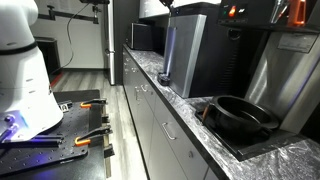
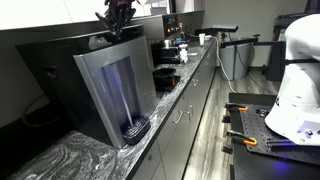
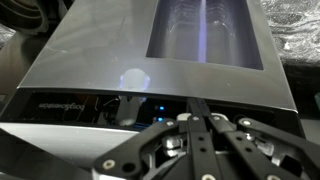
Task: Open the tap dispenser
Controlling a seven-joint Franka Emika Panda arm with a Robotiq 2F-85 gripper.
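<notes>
The tap dispenser [image 1: 188, 55] is a tall box with a silver-grey front and black sides, standing on the marbled counter; it shows in both exterior views [image 2: 112, 90]. My gripper [image 2: 118, 25] hangs just above its top edge and also shows in an exterior view [image 1: 166, 6]. In the wrist view the two fingers [image 3: 200, 112] lie pressed together, shut and empty, with their tips over the dispenser's dark top strip with small blue lights. The silver front panel [image 3: 110, 60] and its recessed bay [image 3: 205, 30] run below them.
A round black pan [image 1: 240, 116] sits on the counter beside the dispenser. A smaller dark appliance [image 1: 140, 38] stands further along the counter. Cups and small items [image 2: 168, 55] crowd the counter behind the dispenser. The drip tray [image 2: 135, 128] juts from the dispenser's foot.
</notes>
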